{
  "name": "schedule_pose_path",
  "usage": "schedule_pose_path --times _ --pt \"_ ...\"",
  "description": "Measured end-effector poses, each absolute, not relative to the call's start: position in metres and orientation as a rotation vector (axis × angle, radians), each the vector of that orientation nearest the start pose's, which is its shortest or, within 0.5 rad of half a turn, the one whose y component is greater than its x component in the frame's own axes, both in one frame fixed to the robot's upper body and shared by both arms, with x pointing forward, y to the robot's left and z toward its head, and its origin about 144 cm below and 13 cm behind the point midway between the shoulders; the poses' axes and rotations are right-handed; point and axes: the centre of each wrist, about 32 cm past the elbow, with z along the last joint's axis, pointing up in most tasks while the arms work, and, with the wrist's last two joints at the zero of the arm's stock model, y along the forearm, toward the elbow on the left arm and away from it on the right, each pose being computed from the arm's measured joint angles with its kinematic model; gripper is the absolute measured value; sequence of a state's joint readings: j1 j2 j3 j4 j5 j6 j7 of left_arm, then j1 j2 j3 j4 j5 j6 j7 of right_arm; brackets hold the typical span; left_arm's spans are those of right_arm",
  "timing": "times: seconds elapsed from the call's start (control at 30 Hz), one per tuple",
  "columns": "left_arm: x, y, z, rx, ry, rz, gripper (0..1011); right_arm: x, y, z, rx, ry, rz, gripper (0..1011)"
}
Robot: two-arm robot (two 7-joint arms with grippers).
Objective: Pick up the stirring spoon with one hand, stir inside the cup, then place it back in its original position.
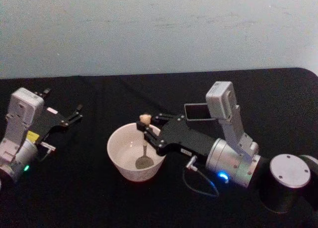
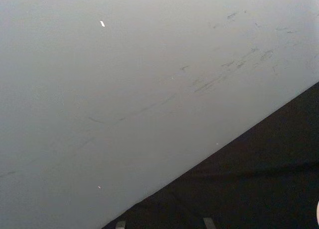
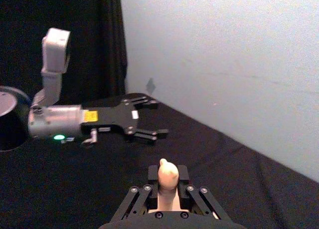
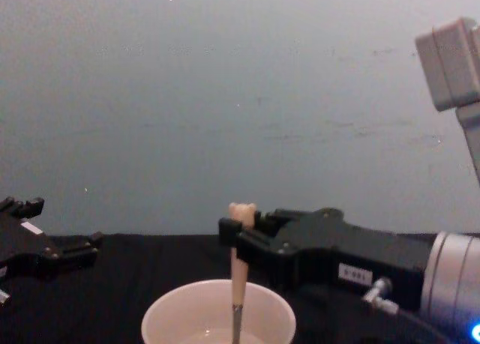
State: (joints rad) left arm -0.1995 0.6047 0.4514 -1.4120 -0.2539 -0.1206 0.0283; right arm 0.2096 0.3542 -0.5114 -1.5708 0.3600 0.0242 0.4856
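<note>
The cream-white cup (image 1: 122, 169) stands on the black table in front of me. The stirring spoon (image 1: 144, 148) stands upright in it, bear head up and metal bowl at the cup's bottom. My right gripper (image 1: 149, 131) reaches in from the right and is shut on the spoon's beige handle just under the bear head. In the chest view the spoon (image 4: 238, 273) rises from the cup (image 4: 171, 314) with the right gripper (image 4: 237, 237) clamped on it. The right wrist view shows the handle (image 3: 168, 175) between the fingers. My left gripper (image 1: 77, 113) rests open at the left.
A dark grey square holder (image 1: 197, 112) stands behind the right gripper. A grey wall (image 1: 159, 29) runs along the table's far edge. The left gripper (image 3: 158, 119) lies some way left of the cup. The right arm's round base (image 1: 288, 181) occupies the near right corner.
</note>
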Motion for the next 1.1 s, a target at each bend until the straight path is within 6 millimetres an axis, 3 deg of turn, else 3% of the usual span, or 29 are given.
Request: schedule_pose_path --times 0.27,0.6,1.1 --pt "0.489 0.310 1.140 0.305 -0.285 1.248 1001 0.481 -0.166 1.167 -0.054 -0.027 -0.569 222" --pt "0.489 0.310 1.140 0.304 -0.285 1.248 1001 0.504 -0.148 1.168 -0.062 -0.073 -0.570 222" --pt "0.489 0.310 1.140 0.305 -0.285 1.248 1001 0.517 -0.163 1.173 -0.064 -0.085 -0.658 222"
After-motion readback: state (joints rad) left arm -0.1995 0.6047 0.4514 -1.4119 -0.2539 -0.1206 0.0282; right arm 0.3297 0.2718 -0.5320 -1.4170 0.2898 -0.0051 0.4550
